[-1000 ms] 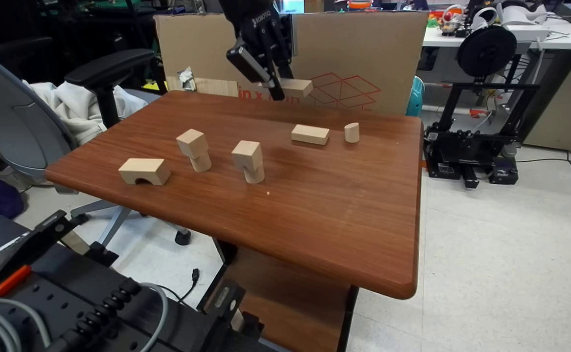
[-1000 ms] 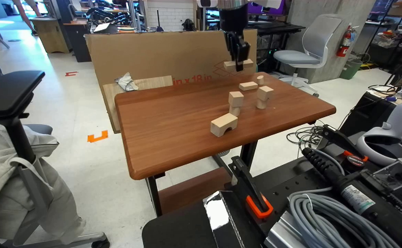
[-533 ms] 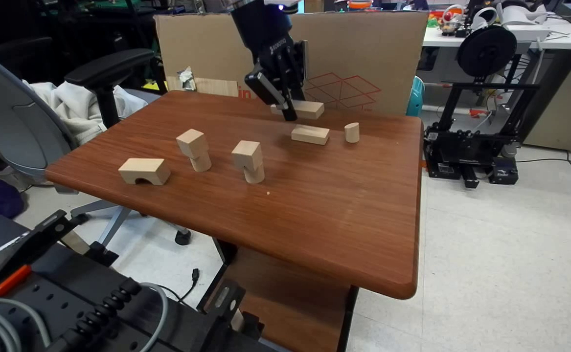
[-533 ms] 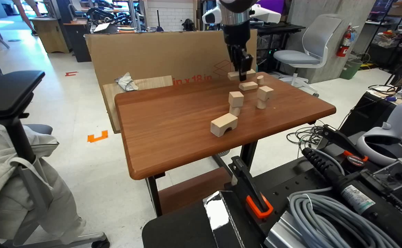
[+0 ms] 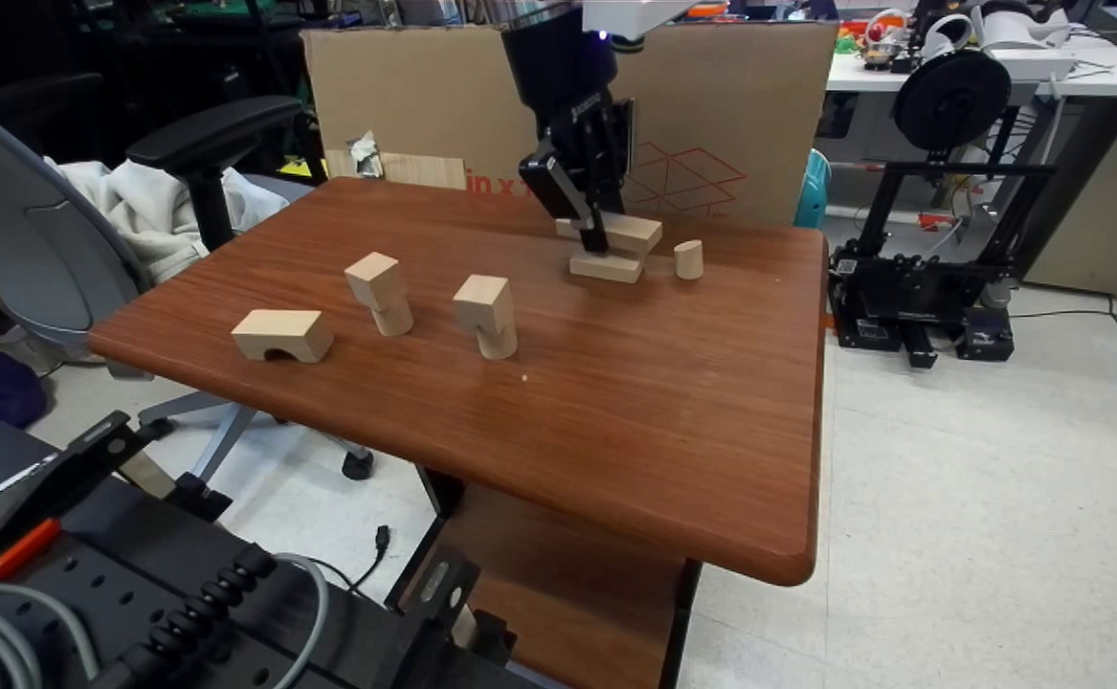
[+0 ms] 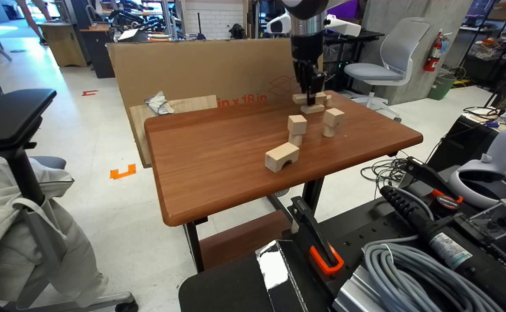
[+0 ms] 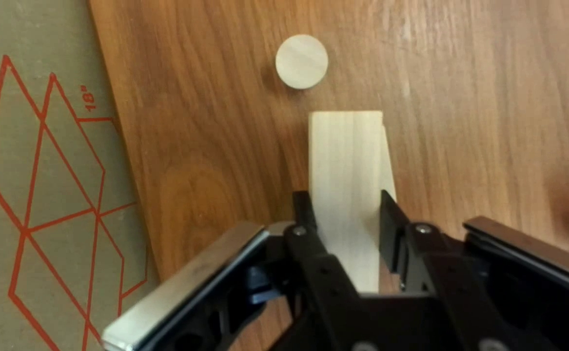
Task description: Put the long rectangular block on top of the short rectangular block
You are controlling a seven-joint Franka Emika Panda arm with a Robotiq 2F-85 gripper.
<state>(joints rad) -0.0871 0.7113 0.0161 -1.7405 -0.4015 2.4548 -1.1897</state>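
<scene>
There is one long block (image 7: 345, 151), one short block (image 5: 606, 269) and one arch block (image 5: 280, 335). There are two boxy blocks (image 5: 484, 304), and each one sits on top of a round block (image 5: 498, 344). One more round block (image 7: 302, 62) stands by itself, so that makes three round ones.

The tool (image 7: 345, 201) pinches the long block by its two long sides, and its fingers (image 7: 392, 214) are only as far apart as the block is wide. The long block lies flat, right over the short block and turned a little bit from it. I cannot tell if the two touch. The lone round one is near one end.

The surface (image 5: 673, 411) is brown wood. A big cardboard sheet (image 5: 711, 96) with red lines stands behind it. In an exterior view there is a gray chair (image 5: 27, 191) with a pale cloth (image 5: 161, 211), and a black machine (image 5: 922, 299) on the floor (image 5: 979, 459).
</scene>
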